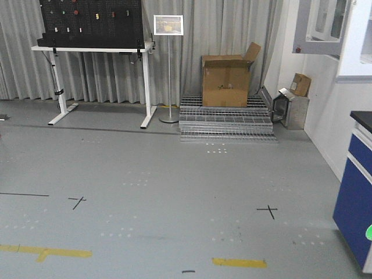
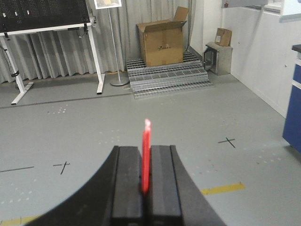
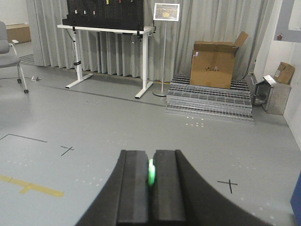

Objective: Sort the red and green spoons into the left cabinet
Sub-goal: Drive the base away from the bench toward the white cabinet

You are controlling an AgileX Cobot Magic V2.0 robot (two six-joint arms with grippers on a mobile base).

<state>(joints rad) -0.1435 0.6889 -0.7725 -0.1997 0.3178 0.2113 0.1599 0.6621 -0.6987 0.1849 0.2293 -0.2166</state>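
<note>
Clamped the red spoon (image 2: 146, 141) edge-on between the two black fingers (image 2: 128, 183) of the left gripper (image 2: 146, 150), closed tight on the thin plastic, with the spoon's end standing clear above the fingertips. Pinched the green spoon (image 3: 151, 173) the same way in the right gripper (image 3: 151, 154), fingers (image 3: 134, 188) pressed together on it, with only a short bright sliver showing in the slit and its rounded end sticking out beyond the fingers.

Looked out from both wrists over open grey floor (image 1: 174, 174) marked with black tape crosses (image 1: 268, 210) and yellow tape strips (image 1: 238, 263).

Faced, at the far side, a white desk (image 1: 93, 49) carrying a black pegboard (image 1: 90, 20), with a framed sign on a pole (image 1: 168, 26) just beside it. Took in, farther right, an open cardboard box (image 1: 225, 81) set on stacked metal grating (image 1: 226, 122), all before a grey curtain (image 1: 192, 46). Showed a metal box (image 1: 290, 107) just right of the grating with a smaller carton (image 1: 300, 84) on top, and a blue cabinet (image 1: 354, 197) at the right edge of the front view.
</note>
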